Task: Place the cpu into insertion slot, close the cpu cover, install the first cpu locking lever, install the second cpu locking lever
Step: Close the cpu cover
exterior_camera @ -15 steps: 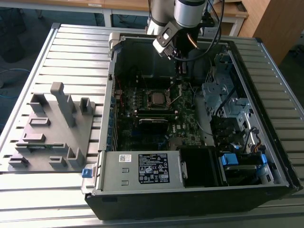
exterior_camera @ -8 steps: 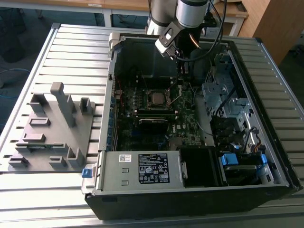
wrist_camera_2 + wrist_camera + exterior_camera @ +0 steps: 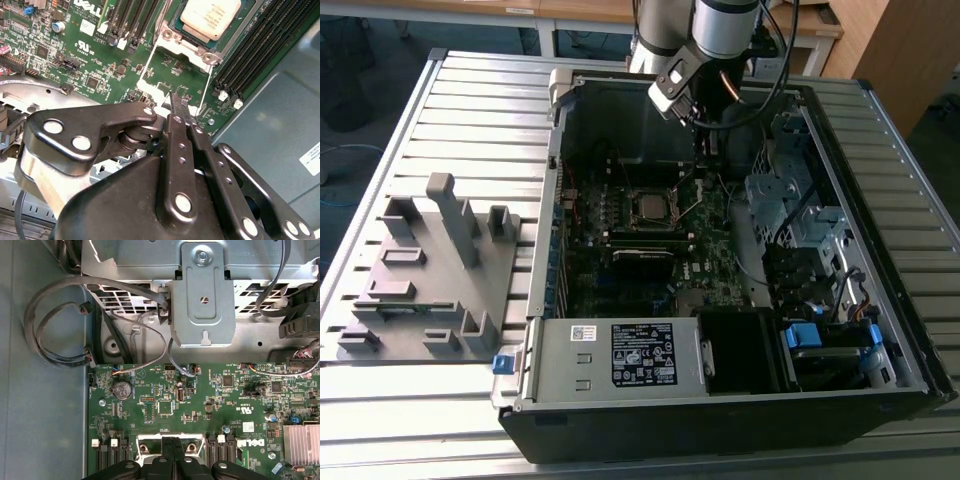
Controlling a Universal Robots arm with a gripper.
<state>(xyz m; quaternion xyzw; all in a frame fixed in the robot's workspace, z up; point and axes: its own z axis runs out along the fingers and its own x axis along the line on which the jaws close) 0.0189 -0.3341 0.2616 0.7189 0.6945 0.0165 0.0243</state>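
The cpu point(image 3: 210, 17), a flat square with a dull silver top, lies in the insertion slot point(image 3: 665, 212) on the green motherboard, also seen in the exterior view point(image 3: 648, 206). The silvery cpu cover point(image 3: 190, 46) stands open on its hinge and leaves the chip uncovered. The cover's two thin side arms run out from the socket toward my gripper. My gripper point(image 3: 178, 101) hovers at the middle of the cover's free edge, fingers shut with nothing visible between them. Its black fingers point(image 3: 172, 460) point at the cover's hinge side. From outside, my gripper point(image 3: 700, 165) hangs inside the case.
The open computer case point(image 3: 880, 120) lies on a slatted metal table point(image 3: 470, 110). Long black memory slots point(image 3: 260, 45) flank the socket. A drive cage point(image 3: 202, 295) and grey cables point(image 3: 60, 320) sit near the board. A grey fixture block point(image 3: 430, 270) stands on the exterior view's left.
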